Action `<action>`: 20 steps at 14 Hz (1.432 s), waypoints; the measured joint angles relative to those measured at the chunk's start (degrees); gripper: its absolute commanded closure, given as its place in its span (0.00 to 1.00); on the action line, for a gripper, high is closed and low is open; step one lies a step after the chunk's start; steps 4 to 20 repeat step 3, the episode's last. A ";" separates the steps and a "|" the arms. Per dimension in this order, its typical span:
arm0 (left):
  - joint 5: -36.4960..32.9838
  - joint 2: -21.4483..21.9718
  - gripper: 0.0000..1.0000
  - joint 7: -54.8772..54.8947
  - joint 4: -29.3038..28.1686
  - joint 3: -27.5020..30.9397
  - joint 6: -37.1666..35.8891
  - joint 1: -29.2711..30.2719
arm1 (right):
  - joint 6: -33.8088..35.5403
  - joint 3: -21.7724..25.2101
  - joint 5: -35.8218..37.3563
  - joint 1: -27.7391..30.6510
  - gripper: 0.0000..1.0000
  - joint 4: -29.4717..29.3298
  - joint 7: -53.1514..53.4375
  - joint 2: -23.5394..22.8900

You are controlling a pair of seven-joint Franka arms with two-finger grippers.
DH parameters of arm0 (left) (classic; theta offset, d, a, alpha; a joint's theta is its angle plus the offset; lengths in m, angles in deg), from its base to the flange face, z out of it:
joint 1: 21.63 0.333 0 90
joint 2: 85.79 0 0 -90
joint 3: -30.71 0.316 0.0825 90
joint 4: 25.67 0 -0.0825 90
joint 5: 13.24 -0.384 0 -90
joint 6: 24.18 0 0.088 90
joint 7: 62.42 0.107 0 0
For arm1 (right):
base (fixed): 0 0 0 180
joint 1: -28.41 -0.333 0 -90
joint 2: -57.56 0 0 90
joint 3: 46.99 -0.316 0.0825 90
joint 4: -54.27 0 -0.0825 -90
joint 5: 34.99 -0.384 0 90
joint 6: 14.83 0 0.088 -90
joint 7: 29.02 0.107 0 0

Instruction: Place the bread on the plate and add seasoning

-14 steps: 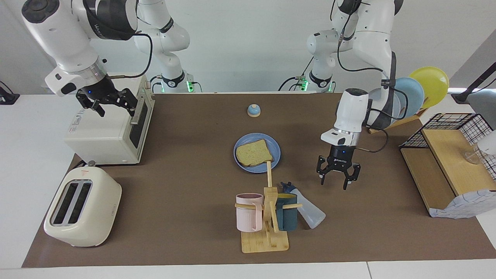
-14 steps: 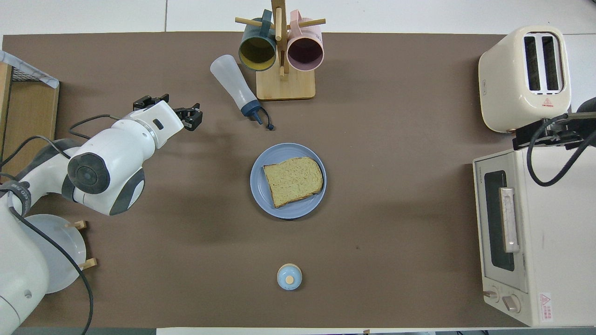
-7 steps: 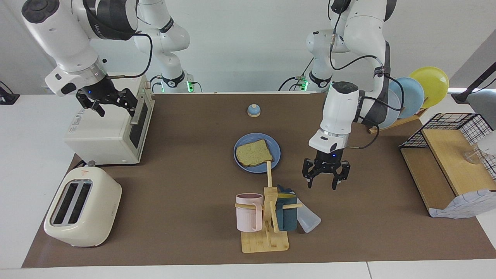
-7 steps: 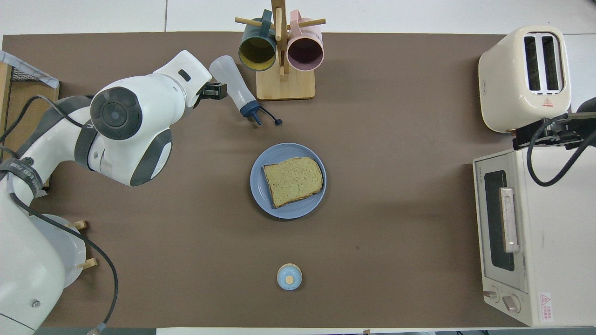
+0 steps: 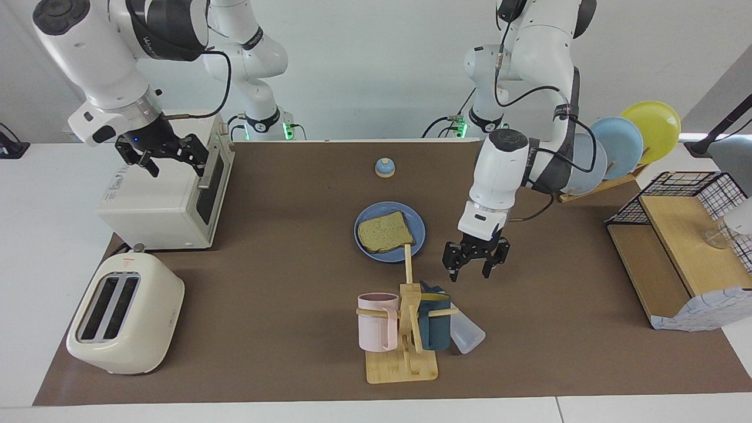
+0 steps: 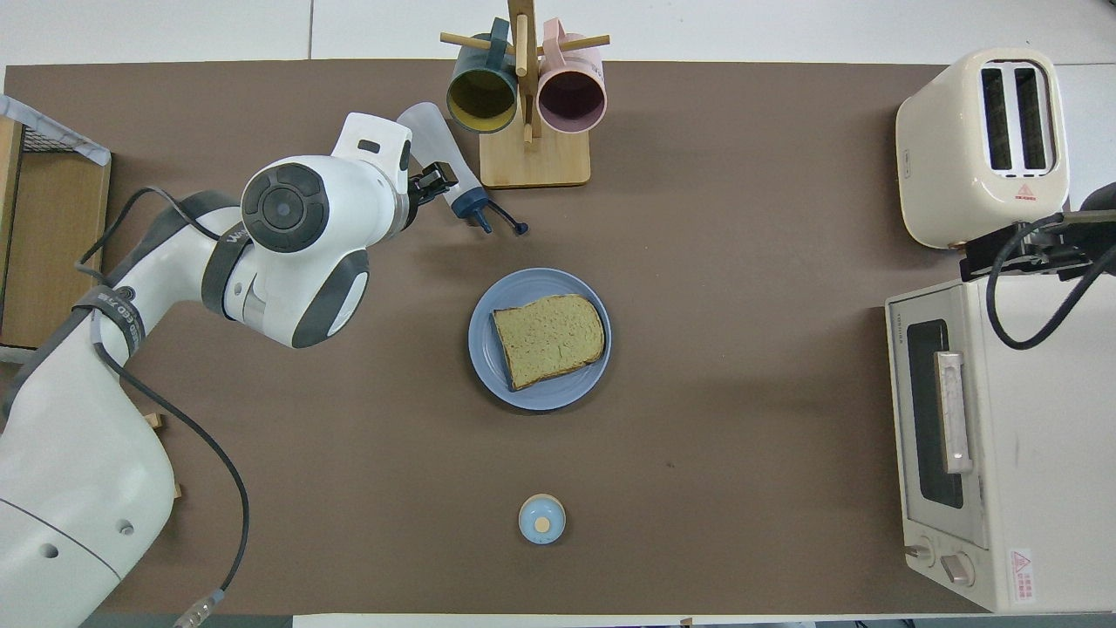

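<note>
Overhead view shows little legible writing: a red warning triangle sticker on the cream toaster (image 6: 983,144), another on the white toaster oven (image 6: 1003,445), and small grey lettering at the oven's upper front corner, too small to read; the left arm's forearm carries dark lettering, also unreadable.

A brown mat (image 5: 282,247) covers the table, with white tabletop showing around it and a plain pale wall at the robots' end; a rack of upright plates (image 5: 623,147) and a wire-and-wood shelf (image 5: 675,258) sit at the left arm's end.

The bread (image 5: 385,232) lies flat on the plate (image 5: 418,226) at mid-table; the seasoning (image 6: 453,179) lies on its side just beside the wooden mug stand (image 5: 402,364), farther from the robots than the plate, its dark cap pointing toward the plate.

The left gripper (image 5: 474,271) hangs over the mat close above the bottle's cap end, fingers spread apart and holding nothing; the right gripper (image 5: 167,154) waits over the toaster oven, fingers apart and empty.
</note>
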 measured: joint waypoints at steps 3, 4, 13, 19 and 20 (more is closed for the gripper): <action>0.27 -2.39 0.13 -4.52 2.69 0.08 0.38 0.02 | 0.00 0.00 0.00 0.00 0.00 0.00 0.00 0.00; 0.27 -2.39 0.13 -4.52 2.69 0.08 0.38 0.02 | 0.00 0.00 0.00 0.00 0.00 0.00 0.00 0.00; 0.27 -2.39 0.13 -4.52 2.69 0.08 0.38 0.02 | 0.00 0.00 0.00 0.00 0.00 0.00 0.00 0.00; 0.27 -2.39 0.13 -4.52 2.69 0.08 0.38 0.02 | 0.00 0.00 0.00 0.00 0.00 0.00 0.00 0.00; 0.27 -2.39 0.13 -4.52 2.69 0.08 0.38 0.02 | 0.00 0.00 0.00 0.00 0.00 0.00 0.00 0.00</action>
